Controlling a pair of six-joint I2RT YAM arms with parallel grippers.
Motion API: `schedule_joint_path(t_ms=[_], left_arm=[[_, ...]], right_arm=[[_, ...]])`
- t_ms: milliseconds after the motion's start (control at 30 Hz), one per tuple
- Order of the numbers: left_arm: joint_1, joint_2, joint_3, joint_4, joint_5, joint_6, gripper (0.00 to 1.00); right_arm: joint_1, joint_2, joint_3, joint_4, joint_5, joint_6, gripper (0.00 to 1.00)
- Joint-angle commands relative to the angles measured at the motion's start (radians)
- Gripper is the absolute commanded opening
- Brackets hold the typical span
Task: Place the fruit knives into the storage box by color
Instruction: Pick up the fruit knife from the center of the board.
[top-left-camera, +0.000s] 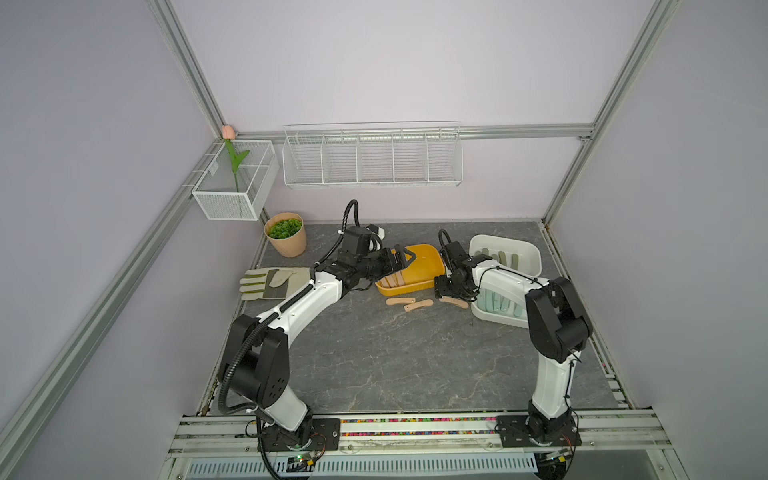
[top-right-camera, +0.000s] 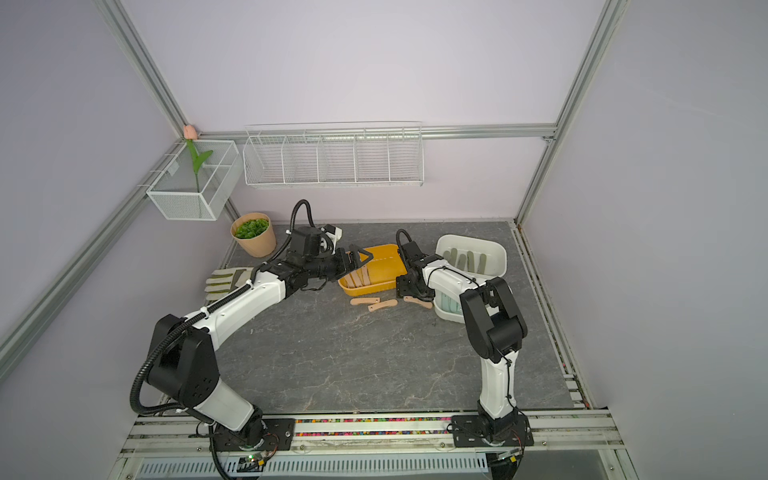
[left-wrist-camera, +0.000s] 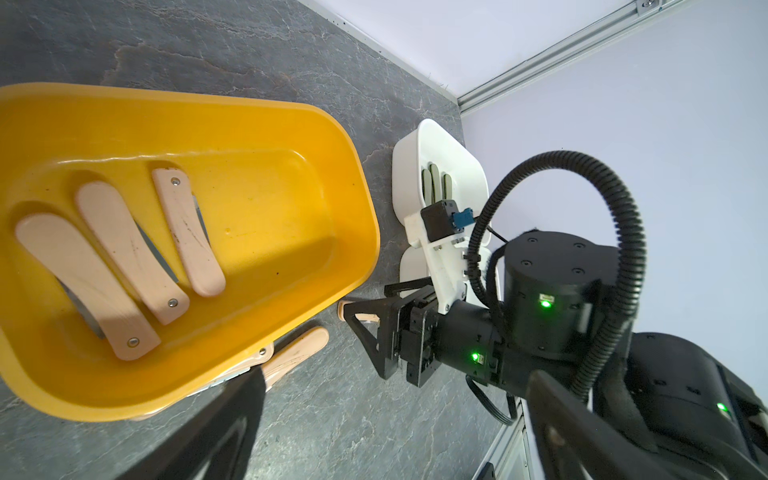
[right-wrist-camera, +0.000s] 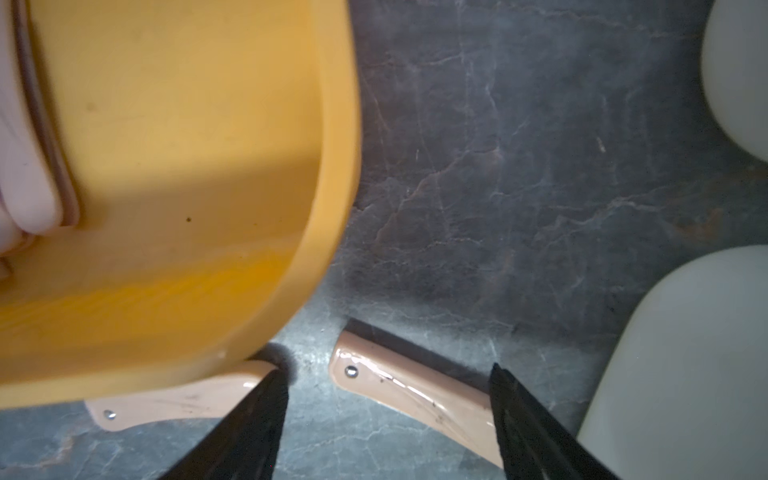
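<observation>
Sorting looks mostly done in both top views: the yellow tub (top-left-camera: 426, 254) already holds peach knives (top-left-camera: 392, 280), and on my right-arm side of it two white tubs (top-left-camera: 530, 253) carry the others, olive knives (top-left-camera: 501, 257) in the farther one and mint knives (top-left-camera: 496, 306) in the nearer. Three loose peach knives (top-left-camera: 419, 306) lie on the table (top-left-camera: 395, 365) just in front of the yellow tub, and I judge these are all that is left. My left gripper (top-left-camera: 403, 261) hangs above the yellow tub's near end with the arm stretched low and forward, fingers spread wide and empty. My right gripper (top-left-camera: 446, 296) points down, elbow raised, just off the yellow tub's right corner. A work glove (top-left-camera: 270, 283) lies well to the left of the yellow tub. From the left wrist, three peach knives lie side by side inside the yellow tub, with another poking out from behind its outer wall. From the right wrist, my fingers (right-wrist-camera: 257, 415) stand wide apart astride one loose peach knife that lies flat on the table just beside the yellow tub's wall. They grip nothing yet.
</observation>
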Motion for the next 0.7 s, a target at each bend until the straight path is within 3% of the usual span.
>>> schedule_joint_path(t_ms=[0,333,667], left_arm=[[0.003,-0.022,-0.007,0.018,0.010,-0.004,0.99],[0.004,-0.011,-0.013,0.037,0.018,-0.009,0.99],[0.003,-0.014,-0.025,0.046,0.015,-0.009,0.99]], right_arm=[[-0.006,0.023,0.011,-0.034,0.004,-0.019,0.81],[-0.001,0.008,-0.031,-0.028,-0.112,0.015,0.81],[0.032,-0.031,-0.081,-0.028,-0.126,0.045,0.78]])
